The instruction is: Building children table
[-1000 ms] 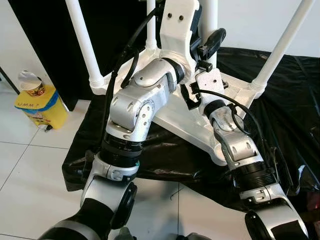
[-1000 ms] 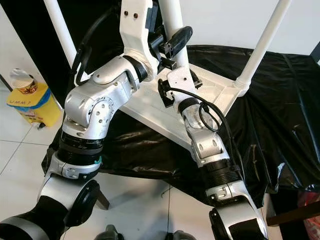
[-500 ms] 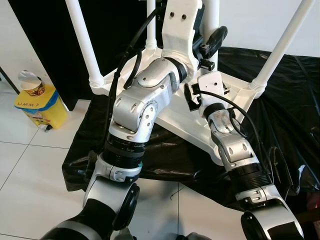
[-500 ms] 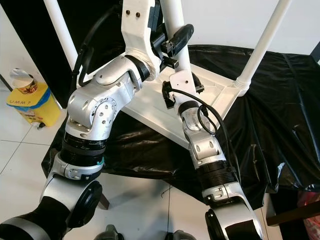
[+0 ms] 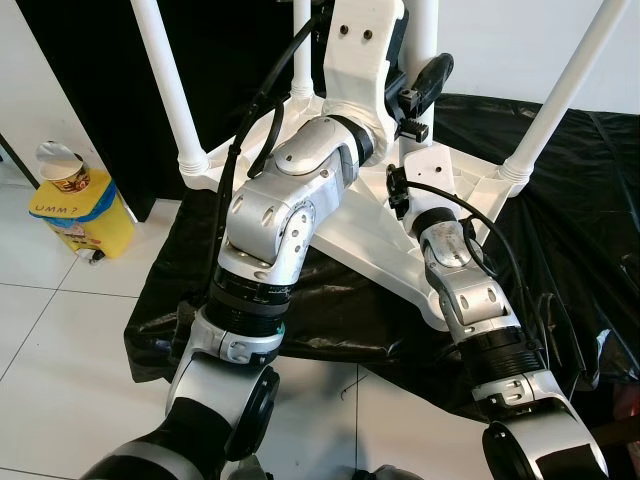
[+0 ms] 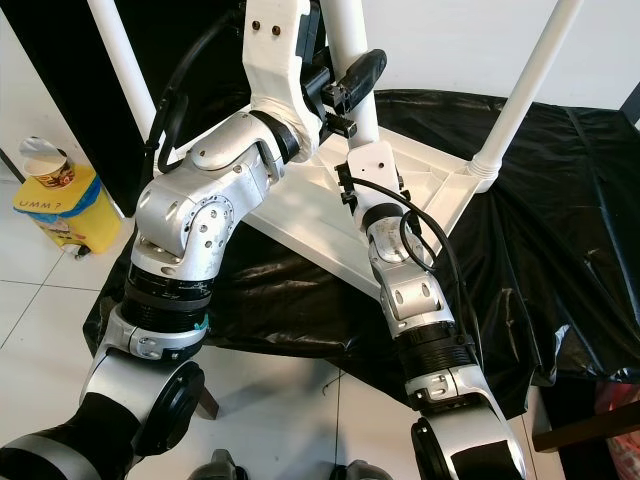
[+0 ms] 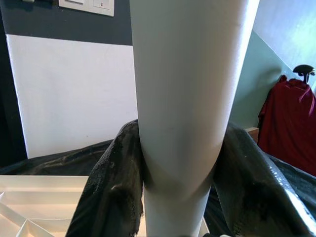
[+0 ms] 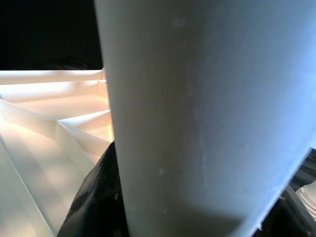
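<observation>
A white children's table (image 5: 350,235) lies upside down on a black plastic sheet (image 5: 585,230), with its legs pointing up. My left gripper (image 7: 177,197) is raised high and shut on the middle white leg (image 5: 421,30), which shows between its two black fingers (image 7: 106,192). A black finger of this gripper (image 5: 430,72) crosses the leg in the left eye view. Lower on the same leg, close to the table's ribbed underside, my right gripper (image 8: 197,212) is shut on it, dark fingers (image 8: 96,202) on either side. My right wrist (image 5: 425,172) covers that grip from above.
Other white legs rise at the left (image 5: 170,90), back (image 5: 300,50) and right (image 5: 565,90). A yellow container (image 5: 85,215) with a paper cup (image 5: 62,165) stands on the white tiles to my left. A red garment (image 7: 289,123) hangs by the far wall.
My right wrist has turned and shifted a little right and down at the foot of the leg. My left forearm has rolled slightly; its grip on the leg is unchanged.
</observation>
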### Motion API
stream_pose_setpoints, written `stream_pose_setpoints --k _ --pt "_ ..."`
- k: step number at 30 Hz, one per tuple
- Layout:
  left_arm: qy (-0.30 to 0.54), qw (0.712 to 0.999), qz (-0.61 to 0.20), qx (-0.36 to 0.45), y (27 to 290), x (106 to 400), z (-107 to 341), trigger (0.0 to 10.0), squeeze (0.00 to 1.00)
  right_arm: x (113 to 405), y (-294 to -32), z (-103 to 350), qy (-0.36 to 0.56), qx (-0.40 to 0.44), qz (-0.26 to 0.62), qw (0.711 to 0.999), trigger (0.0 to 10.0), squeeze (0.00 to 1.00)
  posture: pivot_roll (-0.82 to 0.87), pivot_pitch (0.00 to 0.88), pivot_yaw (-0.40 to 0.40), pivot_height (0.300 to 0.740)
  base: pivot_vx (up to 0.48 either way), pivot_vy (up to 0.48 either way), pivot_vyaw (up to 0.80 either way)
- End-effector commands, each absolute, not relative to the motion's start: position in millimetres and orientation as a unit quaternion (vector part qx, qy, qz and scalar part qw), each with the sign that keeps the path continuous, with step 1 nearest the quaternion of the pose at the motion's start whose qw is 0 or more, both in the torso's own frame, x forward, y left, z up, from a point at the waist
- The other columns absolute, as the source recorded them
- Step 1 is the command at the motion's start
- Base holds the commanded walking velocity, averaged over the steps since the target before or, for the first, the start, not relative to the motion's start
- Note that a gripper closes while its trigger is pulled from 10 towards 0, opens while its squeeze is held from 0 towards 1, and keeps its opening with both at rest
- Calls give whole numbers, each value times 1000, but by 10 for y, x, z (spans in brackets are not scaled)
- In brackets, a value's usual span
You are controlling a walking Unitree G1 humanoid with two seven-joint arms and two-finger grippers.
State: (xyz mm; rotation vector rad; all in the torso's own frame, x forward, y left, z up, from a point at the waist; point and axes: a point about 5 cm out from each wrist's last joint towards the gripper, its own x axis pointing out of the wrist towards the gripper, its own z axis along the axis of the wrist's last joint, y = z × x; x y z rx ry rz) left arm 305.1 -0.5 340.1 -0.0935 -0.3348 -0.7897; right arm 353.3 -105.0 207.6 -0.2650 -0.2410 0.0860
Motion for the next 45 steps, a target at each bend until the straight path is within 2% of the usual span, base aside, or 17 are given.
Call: stream_pose_setpoints --k 1,2,3,6,7,13,14,28,31,39,45 --pt "-197 884 -423 -34 -126 2909 3514 10000 0 3516 -996 1987 -105 -126 60 985 10000 0 38 15 -68 740 0 0 0" --pt "-197 884 -423 -34 -126 2909 3514 10000 0 3516 -996 1987 -105 -126 60 985 10000 0 38 15 -68 740 0 0 0" --pt "-198 881 -428 -39 -127 2896 3509 10000 94 3508 -991 1977 -101 -117 60 986 10000 0 38 14 -68 740 0 0 0" --pt "-198 879 -431 -43 -126 2889 3506 10000 94 3503 -989 1970 -98 -111 59 987 10000 0 38 14 -68 740 0 0 0" --pt "-197 877 -434 -55 -120 2885 3501 10000 1000 3496 -995 1944 -86 -92 53 991 10000 0 36 13 -67 740 0 0 0" --pt "-198 882 -426 -39 -105 2900 3480 10000 1000 3498 -1014 1918 -75 -72 42 994 10000 0 35 13 -68 740 0 0 0" --pt "-201 886 -418 -32 -88 2910 3470 10000 0 3503 -1032 1911 -68 -56 36 995 10000 0 34 12 -67 740 0 0 0" --pt "-222 893 -391 -13 1 2904 3342 10000 0 3484 -1179 1896 -65 -22 1 998 10000 0 38 22 -79 740 0 0 0" --pt "-230 893 -387 3 36 2879 3198 10000 0 3404 -1290 1873 -79 -20 -18 997 10000 0 32 35 -80 740 0 0 0" --pt "-243 890 -384 19 56 2847 3111 10000 0 3347 -1351 1842 -82 -19 -25 996 10000 0 28 38 -81 740 0 0 0" --pt "-252 884 -393 27 92 2784 2900 10000 0 3138 -1465 1732 -81 -26 -31 996 10000 0 14 68 -78 740 0 0 0"
